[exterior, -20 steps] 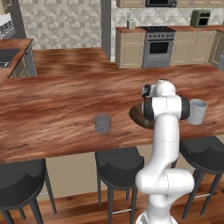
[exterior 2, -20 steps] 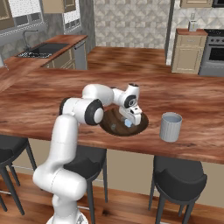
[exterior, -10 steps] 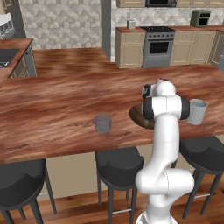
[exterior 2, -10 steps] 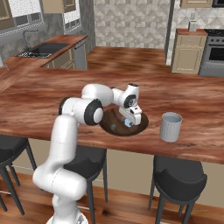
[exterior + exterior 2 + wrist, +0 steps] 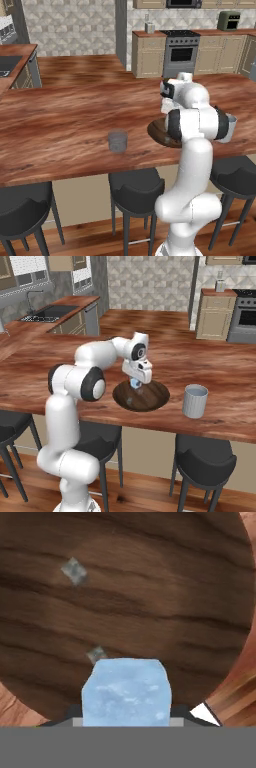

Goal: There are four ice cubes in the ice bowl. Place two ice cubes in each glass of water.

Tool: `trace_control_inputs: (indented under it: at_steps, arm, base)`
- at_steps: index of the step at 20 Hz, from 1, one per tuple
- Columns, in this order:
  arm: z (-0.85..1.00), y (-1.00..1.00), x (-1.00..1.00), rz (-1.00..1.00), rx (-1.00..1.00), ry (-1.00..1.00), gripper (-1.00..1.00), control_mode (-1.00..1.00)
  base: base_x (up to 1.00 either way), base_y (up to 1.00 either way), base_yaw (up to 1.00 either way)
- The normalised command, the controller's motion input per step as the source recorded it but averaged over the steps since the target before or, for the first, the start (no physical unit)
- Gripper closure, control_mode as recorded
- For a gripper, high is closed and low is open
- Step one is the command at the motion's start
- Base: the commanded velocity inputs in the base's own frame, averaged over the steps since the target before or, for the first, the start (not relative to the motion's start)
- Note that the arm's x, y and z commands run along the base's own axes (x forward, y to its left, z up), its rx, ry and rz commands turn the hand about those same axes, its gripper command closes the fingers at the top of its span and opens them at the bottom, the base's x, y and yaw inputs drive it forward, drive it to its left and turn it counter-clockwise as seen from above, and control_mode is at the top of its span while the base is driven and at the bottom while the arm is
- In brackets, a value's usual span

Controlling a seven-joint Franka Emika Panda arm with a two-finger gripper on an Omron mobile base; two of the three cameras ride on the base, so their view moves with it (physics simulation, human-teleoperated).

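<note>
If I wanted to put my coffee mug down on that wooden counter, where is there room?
Bare wood stretches left of the dark grey glass and behind it toward the stove. It is crowded at the near edge, where the gripper holds an ice cube over the ice bowl, beside the paler glass.

The arm bends forward, hand [image 5: 136, 384] pointing down with fingers partly closed.
</note>
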Motion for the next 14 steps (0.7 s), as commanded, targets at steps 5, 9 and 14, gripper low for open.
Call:
trace_control_inputs:
  at_steps: [5,9,14]
  arm:
    - [0.44,1.0,-0.4,0.06,0.0,-0.03,1.0,-1.0]
    - [0.0,1.0,-0.24,0.0,0.0,-0.08,1.0,-1.0]
    - [0.02,1.0,-0.05,0.0,0.0,-0.08,1.0,-1.0]
  base:
    - [0.0,0.0,0.0]
    - [0.0,0.0,0.0]
    - [0.0,0.0,0.0]
